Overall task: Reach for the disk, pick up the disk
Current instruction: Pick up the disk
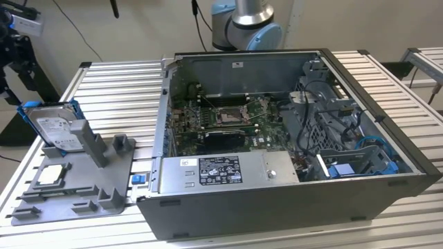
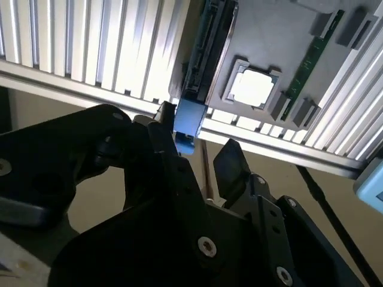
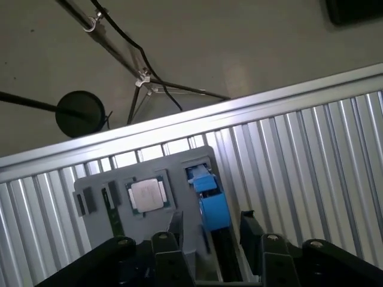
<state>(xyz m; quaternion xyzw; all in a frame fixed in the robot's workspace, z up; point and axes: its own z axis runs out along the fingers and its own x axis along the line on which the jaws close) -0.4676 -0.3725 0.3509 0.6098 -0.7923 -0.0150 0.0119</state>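
Observation:
The disk [image 1: 54, 126] stands on edge in a slot of the grey holder [image 1: 104, 176] at the exterior view's left. It is silver-grey with a white label and a blue carrier. Both wrist views look down on its thin edge, with the carrier's blue end [image 2: 190, 119] [image 3: 213, 206] nearest the camera. My gripper [image 2: 197, 152] [image 3: 212, 230] is open just above it. One dark finger [image 2: 164, 140] stands on each side of the blue end, and nothing is held between them.
A square processor chip [image 1: 52, 175] [image 2: 251, 86] [image 3: 146, 194] lies flat in the holder beside the disk. An open computer case [image 1: 277, 155] fills the middle of the slatted aluminium table [image 1: 114, 93]. The table edge and a tripod [image 3: 143, 78] on the floor lie just beyond the holder.

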